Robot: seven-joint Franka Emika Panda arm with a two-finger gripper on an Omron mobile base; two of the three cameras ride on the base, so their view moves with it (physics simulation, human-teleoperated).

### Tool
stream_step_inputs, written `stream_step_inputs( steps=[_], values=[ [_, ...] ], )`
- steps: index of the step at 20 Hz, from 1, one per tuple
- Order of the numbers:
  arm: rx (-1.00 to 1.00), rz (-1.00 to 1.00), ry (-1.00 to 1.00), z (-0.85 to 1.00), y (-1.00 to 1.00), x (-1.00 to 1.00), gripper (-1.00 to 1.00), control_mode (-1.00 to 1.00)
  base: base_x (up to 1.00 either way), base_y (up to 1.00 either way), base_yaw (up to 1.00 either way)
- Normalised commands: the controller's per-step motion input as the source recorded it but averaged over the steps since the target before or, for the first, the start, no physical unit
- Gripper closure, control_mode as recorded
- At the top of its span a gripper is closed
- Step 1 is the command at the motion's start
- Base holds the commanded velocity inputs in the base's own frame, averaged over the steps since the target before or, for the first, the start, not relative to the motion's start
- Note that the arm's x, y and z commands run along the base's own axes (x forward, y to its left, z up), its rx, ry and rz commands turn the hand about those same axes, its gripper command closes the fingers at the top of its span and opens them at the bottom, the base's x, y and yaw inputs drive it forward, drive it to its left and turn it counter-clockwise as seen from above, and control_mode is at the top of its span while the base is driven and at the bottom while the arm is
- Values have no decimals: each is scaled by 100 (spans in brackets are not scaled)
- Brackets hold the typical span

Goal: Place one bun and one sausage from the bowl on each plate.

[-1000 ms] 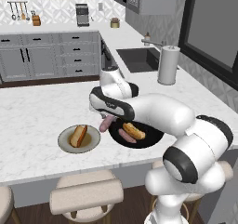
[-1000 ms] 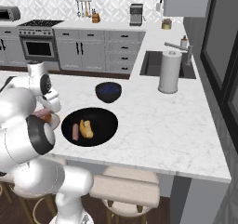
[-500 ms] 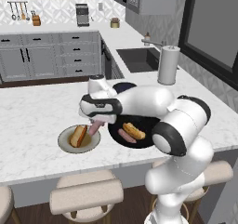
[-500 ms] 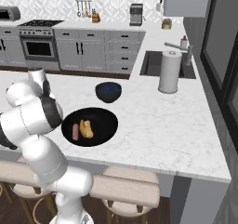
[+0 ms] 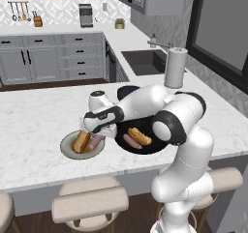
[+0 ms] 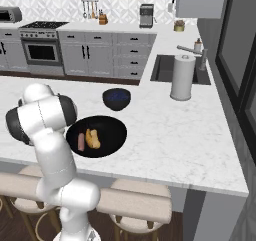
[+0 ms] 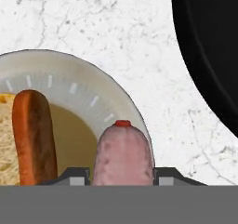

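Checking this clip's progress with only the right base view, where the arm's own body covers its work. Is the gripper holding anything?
Observer: Yes, the gripper is shut on a pink sausage.
Operator: Where is it?
Observer: Over the grey-rimmed plate, at the edge nearest the black bowl.
Operator: Anything on that plate?
Observer: A bun with a browned crust.

Arm bent low and reaching to its left across the counter, forearm about level, wrist turned down. Gripper points downward, hanging just above the counter surface. Jaws closed on a pink sausage, which stands up between the two finger tips in the hand view.
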Motion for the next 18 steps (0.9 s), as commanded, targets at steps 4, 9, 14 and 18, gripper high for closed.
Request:
stream_step_inputs(
  steps=[4, 9, 14, 18],
  values=[
    [1, 0, 0, -34, 26, 23, 100, -100, 0, 0, 0],
    [0, 0, 0, -19, 35, 32, -100, -100, 0, 0, 0],
    [0, 0, -10, 3, 2, 8, -100, -100, 0, 0, 0],
    [0, 0, -18, 32, -22, -12, -100, -100, 0, 0, 0]
  ],
)
